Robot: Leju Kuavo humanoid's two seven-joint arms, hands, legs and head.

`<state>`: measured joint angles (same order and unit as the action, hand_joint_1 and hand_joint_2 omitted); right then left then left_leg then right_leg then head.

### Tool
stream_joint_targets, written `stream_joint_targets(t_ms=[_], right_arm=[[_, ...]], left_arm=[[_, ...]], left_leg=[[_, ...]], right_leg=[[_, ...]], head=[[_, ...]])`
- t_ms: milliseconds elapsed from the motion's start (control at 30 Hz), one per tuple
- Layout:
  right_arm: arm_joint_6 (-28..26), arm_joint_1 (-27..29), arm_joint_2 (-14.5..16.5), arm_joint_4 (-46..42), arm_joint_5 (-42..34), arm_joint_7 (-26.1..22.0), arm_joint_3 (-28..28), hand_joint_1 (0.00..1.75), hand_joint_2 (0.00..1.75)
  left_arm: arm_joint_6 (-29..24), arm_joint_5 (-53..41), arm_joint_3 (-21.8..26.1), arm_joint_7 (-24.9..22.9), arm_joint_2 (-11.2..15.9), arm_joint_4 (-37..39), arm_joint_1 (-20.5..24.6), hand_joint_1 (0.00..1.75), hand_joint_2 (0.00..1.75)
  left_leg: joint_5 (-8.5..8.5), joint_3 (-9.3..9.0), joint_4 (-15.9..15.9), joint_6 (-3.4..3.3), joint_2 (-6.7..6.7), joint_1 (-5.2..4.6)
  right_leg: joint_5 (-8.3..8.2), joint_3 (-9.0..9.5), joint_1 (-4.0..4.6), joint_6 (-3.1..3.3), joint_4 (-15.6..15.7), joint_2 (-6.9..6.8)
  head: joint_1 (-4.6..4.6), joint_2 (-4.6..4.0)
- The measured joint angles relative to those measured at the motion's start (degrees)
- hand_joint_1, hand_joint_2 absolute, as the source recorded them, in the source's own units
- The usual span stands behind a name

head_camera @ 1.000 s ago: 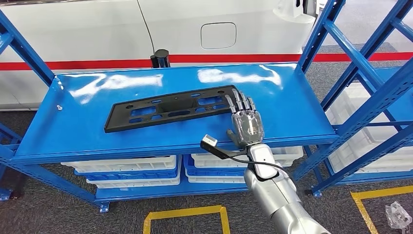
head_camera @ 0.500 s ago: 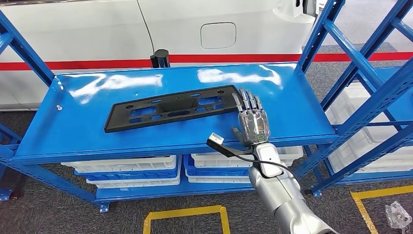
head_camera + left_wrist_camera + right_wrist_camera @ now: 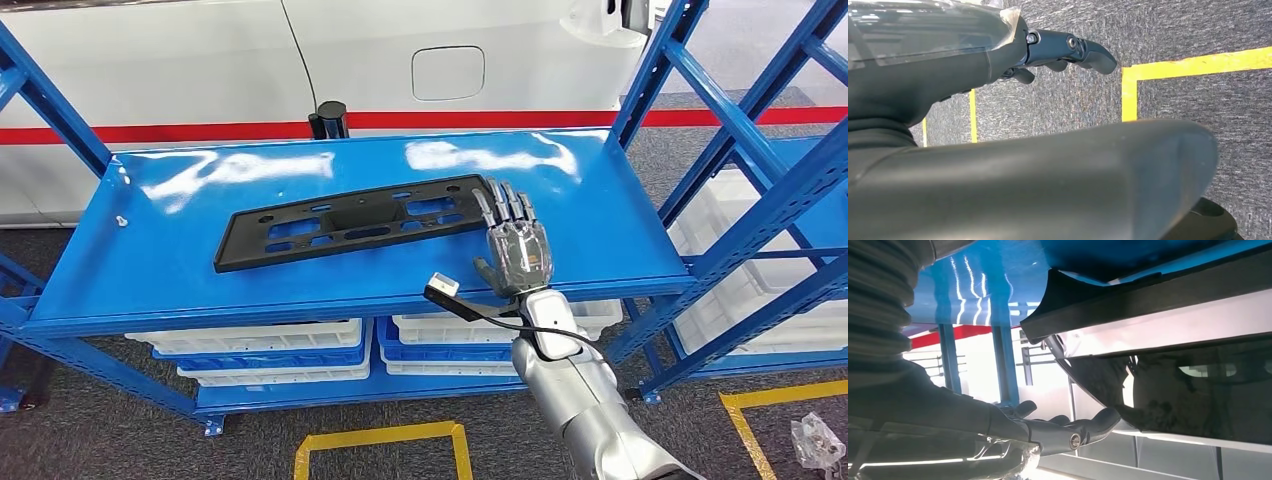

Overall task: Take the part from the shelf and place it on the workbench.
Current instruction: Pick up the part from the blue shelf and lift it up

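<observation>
1. The flat black plastic part with rectangular cut-outs (image 3: 348, 222) lies on the glossy blue metal shelf (image 3: 170, 260), its long side running roughly along the shelf's length.
2. The right hand (image 3: 514, 248) is held over the shelf just beside the right end of the part, palm down.
3. The fingers (image 3: 502, 205) of the right hand are stretched out and slightly apart, gripping nothing; their tips are at the part's right end, and contact cannot be confirmed.
4. In the right wrist view, the part's dark edge (image 3: 1148, 300) stands against the blue shelf surface.
5. The left hand (image 3: 1058, 52) hangs over grey carpet marked with yellow tape lines (image 3: 1193, 62); its fingers are stretched out with nothing in them.
6. White plastic bins (image 3: 250, 340) sit on the lower shelf level.
</observation>
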<state>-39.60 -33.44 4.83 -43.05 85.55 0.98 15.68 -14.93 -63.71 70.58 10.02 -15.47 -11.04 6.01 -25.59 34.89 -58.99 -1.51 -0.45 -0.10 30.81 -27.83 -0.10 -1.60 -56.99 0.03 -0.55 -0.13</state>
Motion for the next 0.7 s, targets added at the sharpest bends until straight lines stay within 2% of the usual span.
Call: stream_joint_targets(t_ms=[700], right_arm=[[0.0,0.0,0.3,0.1,0.0,0.0,-0.1,0.0,1.75]], left_arm=[[0.0,0.0,0.0,0.1,0.0,0.0,0.0,0.0,0.0]], left_leg=[[0.0,0.0,0.0,0.0,-0.01,0.0]], right_leg=[[0.0,0.0,0.0,0.0,0.0,0.0]], head=[[0.0,0.0]])
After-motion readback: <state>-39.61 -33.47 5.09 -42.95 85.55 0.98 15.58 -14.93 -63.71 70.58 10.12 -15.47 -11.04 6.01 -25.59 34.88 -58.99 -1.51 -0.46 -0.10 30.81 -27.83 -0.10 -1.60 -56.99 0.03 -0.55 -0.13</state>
